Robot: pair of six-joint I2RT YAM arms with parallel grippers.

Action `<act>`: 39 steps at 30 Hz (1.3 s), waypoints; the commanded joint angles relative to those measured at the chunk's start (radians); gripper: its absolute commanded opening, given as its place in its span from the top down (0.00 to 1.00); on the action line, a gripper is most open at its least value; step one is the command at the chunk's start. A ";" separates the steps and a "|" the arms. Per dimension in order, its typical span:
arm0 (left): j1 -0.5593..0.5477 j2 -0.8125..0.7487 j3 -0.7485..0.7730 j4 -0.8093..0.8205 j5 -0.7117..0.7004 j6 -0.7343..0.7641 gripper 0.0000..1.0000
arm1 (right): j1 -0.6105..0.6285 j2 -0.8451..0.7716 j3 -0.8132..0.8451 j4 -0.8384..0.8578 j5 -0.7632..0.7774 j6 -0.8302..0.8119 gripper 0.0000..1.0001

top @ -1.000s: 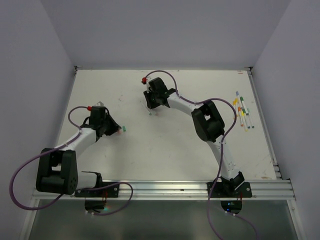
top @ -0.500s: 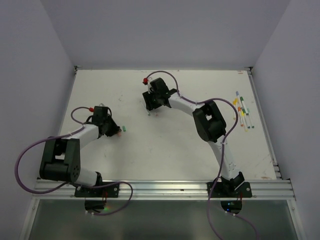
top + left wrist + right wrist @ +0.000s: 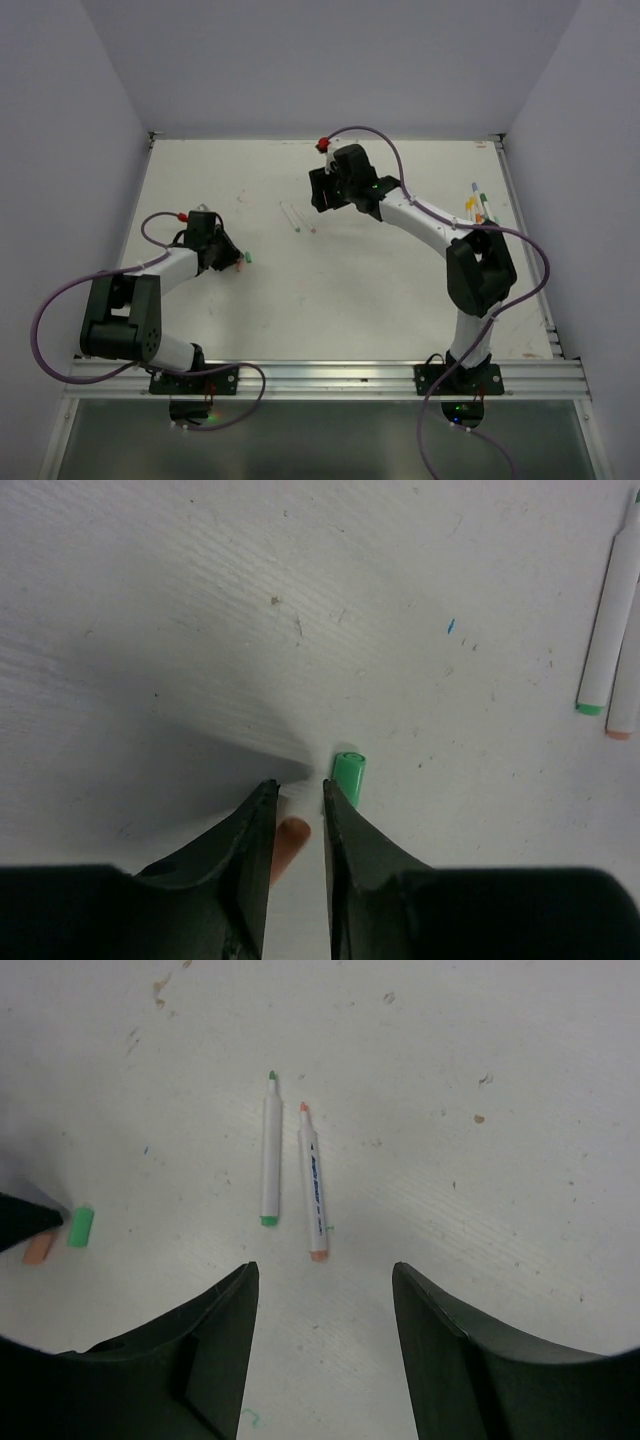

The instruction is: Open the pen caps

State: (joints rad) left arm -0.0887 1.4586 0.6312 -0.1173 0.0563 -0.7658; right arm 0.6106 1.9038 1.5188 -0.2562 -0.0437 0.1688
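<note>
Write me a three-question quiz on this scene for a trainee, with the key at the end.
1. True or false: the right gripper is shut on a pen.
2. The loose caps by the left gripper are: A green and orange; B purple and teal; C yellow and blue.
3. Fill in: ___ uncapped pens lie side by side on the table below the right gripper.
Key: 1 false, it hangs open and empty. 2 A. 3 two.

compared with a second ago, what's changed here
The right gripper drew back toward the far right and its elbow swung right, uncovering the two uncapped pens. The left gripper stayed beside the green cap, which did not move.
</note>
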 commanded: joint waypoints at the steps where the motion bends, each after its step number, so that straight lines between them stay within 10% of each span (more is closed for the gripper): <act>1: -0.005 0.000 0.010 0.008 -0.038 0.011 0.69 | -0.005 -0.078 -0.057 0.029 -0.004 0.017 0.40; 10: -0.003 -0.018 0.002 0.013 -0.026 0.002 0.48 | -0.035 -0.241 -0.177 -0.041 0.163 0.044 0.39; 22: -0.020 -0.330 -0.002 0.010 0.011 -0.049 0.17 | -0.429 -0.281 -0.376 -0.169 0.283 0.093 0.37; 30: -0.273 -0.293 0.076 0.080 0.008 -0.036 0.10 | -0.661 -0.218 -0.387 -0.078 0.288 0.064 0.38; 39: -0.316 -0.330 0.018 0.235 0.048 0.031 0.00 | -0.718 -0.078 -0.287 -0.060 0.289 0.052 0.39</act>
State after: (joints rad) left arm -0.4007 1.1534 0.6533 0.0288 0.1020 -0.7822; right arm -0.1043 1.8053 1.1667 -0.3462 0.2413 0.2367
